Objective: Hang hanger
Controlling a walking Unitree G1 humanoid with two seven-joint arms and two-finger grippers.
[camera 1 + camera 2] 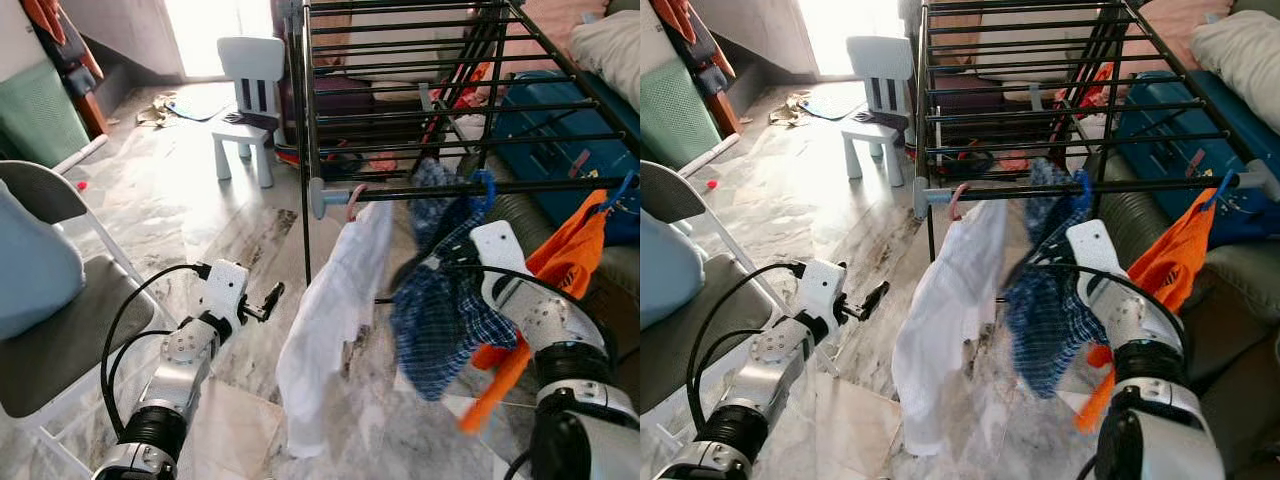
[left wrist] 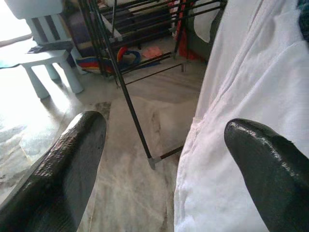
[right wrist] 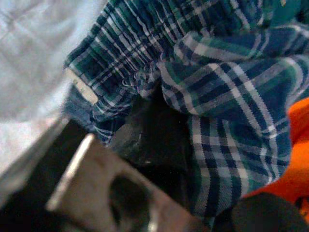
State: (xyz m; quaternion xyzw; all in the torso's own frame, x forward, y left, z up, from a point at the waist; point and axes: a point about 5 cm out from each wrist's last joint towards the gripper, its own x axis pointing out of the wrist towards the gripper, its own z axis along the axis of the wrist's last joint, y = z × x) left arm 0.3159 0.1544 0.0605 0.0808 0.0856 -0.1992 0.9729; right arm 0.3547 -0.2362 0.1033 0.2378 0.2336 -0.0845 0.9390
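Observation:
A black drying rack (image 1: 420, 110) stands ahead. On its front bar (image 1: 540, 186) hang a white shirt (image 1: 330, 330) on a pink hanger (image 1: 355, 200), blue plaid shorts (image 1: 440, 320) on a blue hanger (image 1: 486, 185), and an orange garment (image 1: 560, 260). My right gripper (image 1: 450, 258) is pushed into the plaid shorts just below the bar, with plaid cloth (image 3: 217, 121) pinched between its fingers. Low and to the left of the white shirt (image 2: 251, 96), my left gripper (image 1: 268, 300) is open and holds nothing.
A white child's chair (image 1: 250, 100) stands at the rack's far left. A grey folding chair (image 1: 50, 340) with a pale blue cloth (image 1: 30, 270) is at my left. A blue suitcase (image 1: 560, 130) lies under the rack's right side. Marble floor (image 1: 180, 200) lies between.

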